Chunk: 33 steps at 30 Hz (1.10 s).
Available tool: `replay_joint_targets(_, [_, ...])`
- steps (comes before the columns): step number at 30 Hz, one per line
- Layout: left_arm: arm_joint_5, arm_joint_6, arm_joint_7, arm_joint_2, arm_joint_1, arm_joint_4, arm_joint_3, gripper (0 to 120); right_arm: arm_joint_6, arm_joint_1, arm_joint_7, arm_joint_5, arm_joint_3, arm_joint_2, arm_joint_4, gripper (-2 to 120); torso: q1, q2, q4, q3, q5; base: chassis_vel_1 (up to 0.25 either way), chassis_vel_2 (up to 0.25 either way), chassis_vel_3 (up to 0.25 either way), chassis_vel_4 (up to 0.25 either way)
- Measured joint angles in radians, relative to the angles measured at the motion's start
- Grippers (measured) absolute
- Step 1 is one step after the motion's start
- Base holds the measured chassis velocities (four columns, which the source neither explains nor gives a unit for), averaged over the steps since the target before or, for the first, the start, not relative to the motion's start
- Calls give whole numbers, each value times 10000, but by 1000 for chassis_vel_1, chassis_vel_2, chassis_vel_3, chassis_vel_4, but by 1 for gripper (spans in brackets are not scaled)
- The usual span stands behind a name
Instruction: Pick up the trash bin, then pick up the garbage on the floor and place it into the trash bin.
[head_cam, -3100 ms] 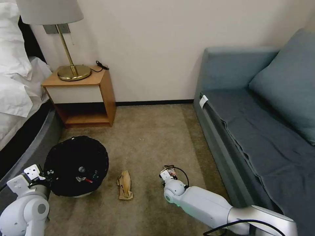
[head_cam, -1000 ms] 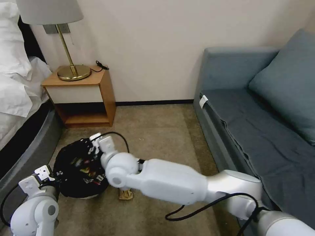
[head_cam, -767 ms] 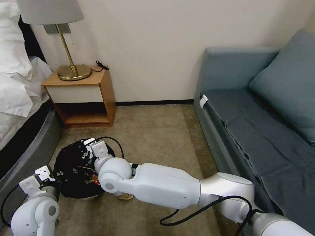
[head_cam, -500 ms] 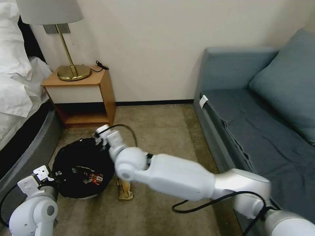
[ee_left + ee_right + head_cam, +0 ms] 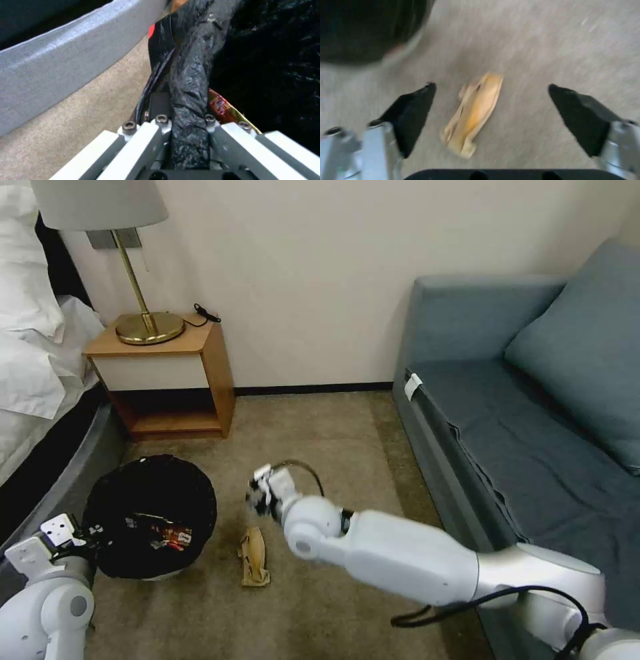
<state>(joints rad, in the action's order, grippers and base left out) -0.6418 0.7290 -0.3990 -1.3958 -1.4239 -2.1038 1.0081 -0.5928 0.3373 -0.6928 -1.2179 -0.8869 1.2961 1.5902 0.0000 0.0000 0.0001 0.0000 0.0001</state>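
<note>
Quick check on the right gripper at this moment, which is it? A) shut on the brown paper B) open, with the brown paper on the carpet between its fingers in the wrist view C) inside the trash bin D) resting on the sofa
B: in the right wrist view the right gripper is open, fingers wide apart, with the crumpled brown paper lying on the carpet between them, ungrasped.

The trash bin point(image 5: 363, 30) is cut off by the right wrist picture's edge and blurred; beside the trash bin, the left gripper's point(image 5: 186, 140) fingertips are hidden by black liner; wrappers point(image 5: 163, 533) inside cannot be told apart
</note>
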Motion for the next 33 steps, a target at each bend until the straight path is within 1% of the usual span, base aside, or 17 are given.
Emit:
replay_joint_targets(2, [-4, 1, 0, -7, -8, -1, 2, 3, -100, -50, 180, -114, -408, 189, -541, 98, 0, 0, 1, 0, 0, 0, 0, 0, 0])
replay_joint_targets(3, [-4, 4, 0, -20, -13, -4, 1, 3, -175, -121, 330, -171, -636, 282, -860, 99, 0, 1, 0, 0, 0, 0, 0, 0, 0])
replay_joint_targets(4, [-4, 4, 0, -20, -13, -4, 1, 3, -175, -121, 330, -171, -636, 282, -860, 99, 0, 1, 0, 0, 0, 0, 0, 0, 0])
replay_joint_targets(8, [4, 4, 1, -90, -21, -22, -7, 3, -150, -312, 762, -45, -1487, 570, -1849, 100, 0, 0, -1, 0, -2, 0, 0, 0, 0])
replay_joint_targets(11, [13, 4, 2, -119, -39, -27, -7, 3, -77, -328, 853, -7, -1692, 721, -2193, 100, 0, 0, -1, 0, -2, 0, 0, 0, 0])
replay_joint_targets(14, [24, 4, 4, -174, -67, -40, 3, 3, 236, -327, 1034, 228, -2032, 1125, -3132, 100, 0, 0, 0, 0, -2, 0, 0, 0, 0])
replay_joint_targets(15, [24, 4, 4, -174, -67, -40, 3, 3, 236, -327, 1034, 228, -2032, 1125, -3132, 100, 0, 0, 0, 0, -2, 0, 0, 0, 0])
replay_joint_targets(19, [73, -5, 10, -271, -122, -86, 6, 3, 717, -241, 1328, 528, -2287, 1687, -4438, 100, 0, 0, -1, 0, -2, 0, 0, 0, 0])
replay_joint_targets(25, [147, -31, 24, -341, -161, -95, 8, 3, 978, -97, 1519, 754, -2335, 2100, -5163, 100, 0, 0, -1, 1, -3, 0, 0, 0, 0])
replay_joint_targets(33, [172, -43, 30, -384, -226, -175, 56, 3, 1066, -11, 1542, 728, -2318, 2406, -5169, 100, 0, 0, -1, 0, -1, 0, 0, 0, 0])
